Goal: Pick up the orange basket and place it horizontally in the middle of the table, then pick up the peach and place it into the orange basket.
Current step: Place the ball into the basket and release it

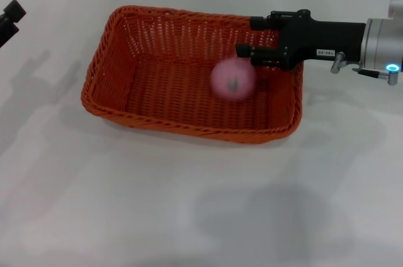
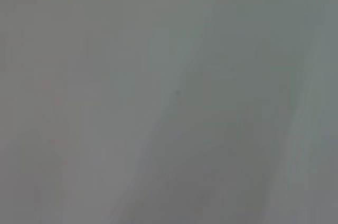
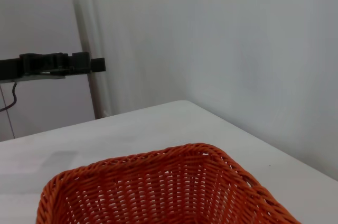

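Releasing over the orange basket (image 1: 157, 78), your right claw (image 1: 252, 37) stands apart; the peach (image 1: 233, 80) is dropping inside, so lift straight off the worktop (image 1: 189, 204). Left claw (image 1: 9, 15) parked.

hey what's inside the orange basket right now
The peach is inside the orange basket, toward its right end, just off the open right gripper above it. The peach covers the weave beneath it; the rest of the floor looks bare.
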